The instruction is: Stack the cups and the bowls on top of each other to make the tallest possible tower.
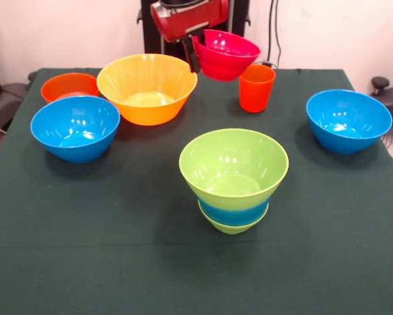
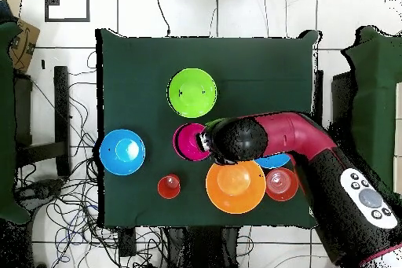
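My gripper (image 1: 195,58) is shut on the rim of a small red-pink bowl (image 1: 227,55) and holds it tilted in the air above the table's middle. In the overhead view the gripper (image 2: 206,141) grips that bowl (image 2: 188,141) near the table's middle. The tower (image 1: 233,177) is a large lime green bowl on a blue bowl on a small green one; from above only its lime top (image 2: 192,92) shows. The orange cup (image 1: 256,87) stands upright just right of the held bowl and also shows from overhead (image 2: 169,186). No yellow-green cup is in view.
The largest yellow bowl (image 1: 147,88) sits left of the gripper, with a small orange bowl (image 1: 69,85) and a blue bowl (image 1: 75,128) further left. Another blue bowl (image 1: 348,121) is at the right. The dark green table (image 1: 117,262) ends close behind the bowls.
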Available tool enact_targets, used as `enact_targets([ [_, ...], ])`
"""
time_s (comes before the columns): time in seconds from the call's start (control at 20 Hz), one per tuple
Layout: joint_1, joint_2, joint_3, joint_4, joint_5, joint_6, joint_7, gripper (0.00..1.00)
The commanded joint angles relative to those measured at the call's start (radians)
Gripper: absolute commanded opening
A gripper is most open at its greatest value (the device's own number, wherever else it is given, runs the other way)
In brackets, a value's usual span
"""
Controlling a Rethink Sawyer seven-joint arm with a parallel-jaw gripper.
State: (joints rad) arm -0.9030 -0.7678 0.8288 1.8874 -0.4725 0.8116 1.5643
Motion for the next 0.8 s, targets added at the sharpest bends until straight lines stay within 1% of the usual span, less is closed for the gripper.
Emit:
enact_targets([
  [0.05, 0.016, 0.052, 0.034, -0.073, -0.027, 0.027, -0.153, 0.00],
  [0.25, 0.010, 0.072, 0.039, -0.079, -0.035, -0.017, -0.144, 0.00],
  [0.3, 0.011, 0.077, 0.034, -0.076, -0.049, -0.013, -0.154, 0.00],
  [0.45, 0.019, 0.099, 0.023, -0.073, -0.075, -0.047, -0.141, 0.00],
  [0.65, 0.035, 0.109, 0.018, -0.092, -0.081, -0.046, -0.129, 0.00],
  [0.8, 0.041, 0.123, 0.012, -0.103, -0.096, -0.068, -0.121, 0.00],
])
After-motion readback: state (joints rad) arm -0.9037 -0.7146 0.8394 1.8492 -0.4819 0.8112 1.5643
